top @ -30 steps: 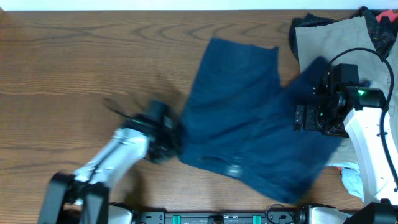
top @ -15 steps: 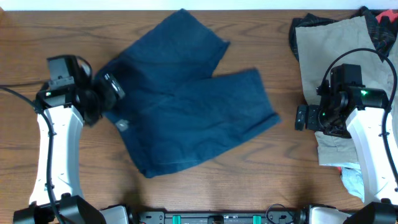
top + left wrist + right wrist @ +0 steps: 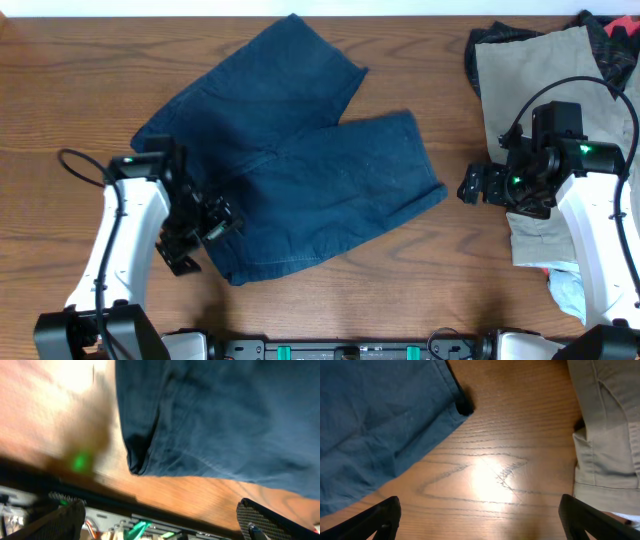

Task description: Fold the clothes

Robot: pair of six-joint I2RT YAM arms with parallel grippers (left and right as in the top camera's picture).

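Dark blue shorts [image 3: 290, 150] lie spread flat on the wooden table, waistband toward the left, the two legs pointing back and right. My left gripper [image 3: 203, 243] hovers open at the shorts' front-left corner [image 3: 136, 462], nothing between its fingers [image 3: 260, 520]. My right gripper [image 3: 468, 186] is open over bare wood, just right of the nearer leg's hem [image 3: 464, 407], with nothing held. A khaki garment [image 3: 530, 80] lies at the right under the right arm and shows beside the right fingers [image 3: 607, 435].
A pile of clothes at the back right holds a black and red garment [image 3: 600, 30] beside the khaki one. A pale blue item [image 3: 568, 290] sits near the front right. The table's front edge and robot base [image 3: 150, 527] lie close below the left gripper.
The shorts were pulled left and spread out, then released. The left gripper opened and moved from the shorts' left edge to the front-left corner. The right gripper edged slightly left.
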